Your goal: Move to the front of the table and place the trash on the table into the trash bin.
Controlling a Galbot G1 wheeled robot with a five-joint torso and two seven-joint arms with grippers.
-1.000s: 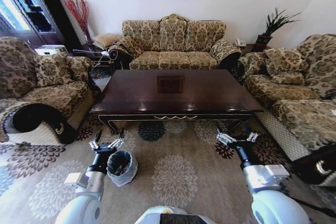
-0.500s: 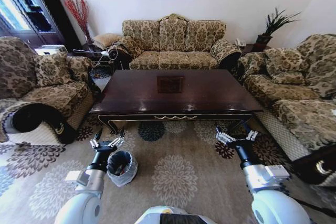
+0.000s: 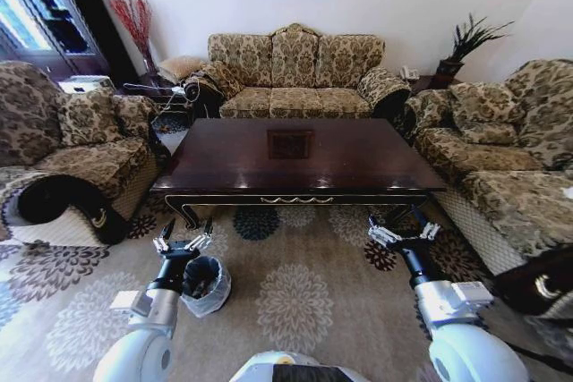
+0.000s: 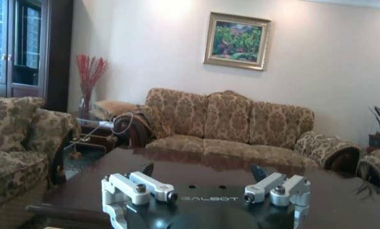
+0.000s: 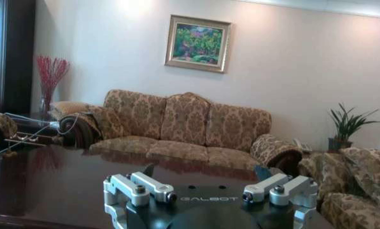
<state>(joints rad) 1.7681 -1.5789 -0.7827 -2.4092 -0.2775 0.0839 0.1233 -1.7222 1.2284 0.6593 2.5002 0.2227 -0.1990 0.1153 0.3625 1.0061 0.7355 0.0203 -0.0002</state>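
The dark glossy table [image 3: 340,154] with a square inlay stands straight ahead, between the sofas. No trash is in view on the table. The trash bin [image 3: 208,285], black-lined with pale plastic over its rim, sits on the carpet at my front left. My left gripper [image 3: 182,237] hovers open just above and beside the bin, short of the table's front left leg. My right gripper [image 3: 403,228] is open too, raised before the table's front right leg. In the wrist views, the left gripper [image 4: 202,169] and right gripper [image 5: 204,170] face the table top [image 4: 342,200] with nothing between their fingers.
Patterned sofas surround the table: one behind it [image 3: 295,73], an armchair [image 3: 72,149] on the left and another sofa [image 3: 510,158] on the right. Flowered carpet [image 3: 295,301] lies between me and the table. A potted plant [image 3: 466,42] stands at the back right.
The whole picture has shifted slightly, so the camera moved a little. Both arms hold the same pose, and the bin stays beside the left gripper.
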